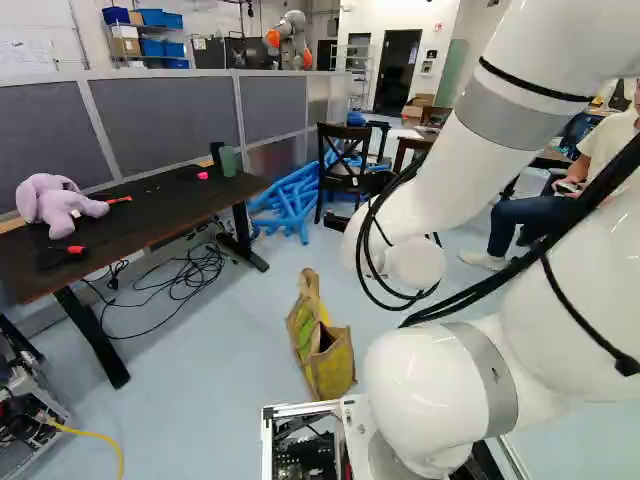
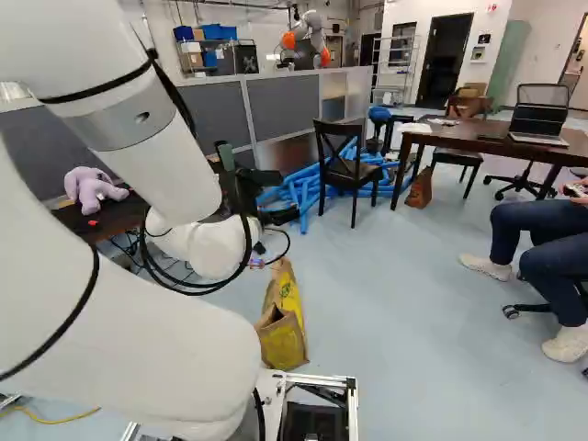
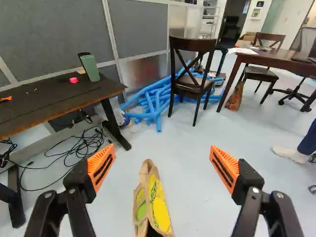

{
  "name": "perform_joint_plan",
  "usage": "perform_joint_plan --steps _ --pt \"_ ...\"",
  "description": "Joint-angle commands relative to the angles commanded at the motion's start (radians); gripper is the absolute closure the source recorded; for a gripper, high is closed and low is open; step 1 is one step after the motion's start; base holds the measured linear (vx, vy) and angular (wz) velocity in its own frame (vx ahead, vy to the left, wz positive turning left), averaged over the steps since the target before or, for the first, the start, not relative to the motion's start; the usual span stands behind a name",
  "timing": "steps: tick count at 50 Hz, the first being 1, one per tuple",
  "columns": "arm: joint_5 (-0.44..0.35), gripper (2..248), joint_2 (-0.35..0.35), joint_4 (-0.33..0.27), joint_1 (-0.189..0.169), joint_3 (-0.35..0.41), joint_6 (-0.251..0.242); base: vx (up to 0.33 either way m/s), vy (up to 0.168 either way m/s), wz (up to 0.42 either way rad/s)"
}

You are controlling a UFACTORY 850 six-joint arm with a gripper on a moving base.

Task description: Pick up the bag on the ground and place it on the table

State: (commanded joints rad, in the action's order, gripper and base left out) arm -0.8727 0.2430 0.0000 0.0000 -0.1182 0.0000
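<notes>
Fingers (image 3: 101, 169) are set wide, w/ nothing held. Bag (image 3: 159, 205) is seen on floor (image 3: 195, 145), ahead of & below gripper (image 3: 162, 160). Gripper should be lowered w/ bag kept centred btwn pads, then closed slowly nr. the top, so bag isn't tipped or pushed away.

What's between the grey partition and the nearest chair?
A heap of blue tubes; the wrist view shows it between partition and chair.
</notes>
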Motion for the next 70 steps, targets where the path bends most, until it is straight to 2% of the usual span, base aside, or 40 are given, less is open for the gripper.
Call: perform_joint_plan --steps 12,32,70 --pt "0.000 3 -0.061 0.000 -0.003 -0.051 0.000 0.000 0.000 0.000" --pt "0.005 3 -0.235 -0.002 -0.009 -0.168 0.000 0.000 0.000 0.000" --pt "0.105 3 -0.529 -0.013 -0.005 -0.384 0.000 0.000 0.000 0.000"
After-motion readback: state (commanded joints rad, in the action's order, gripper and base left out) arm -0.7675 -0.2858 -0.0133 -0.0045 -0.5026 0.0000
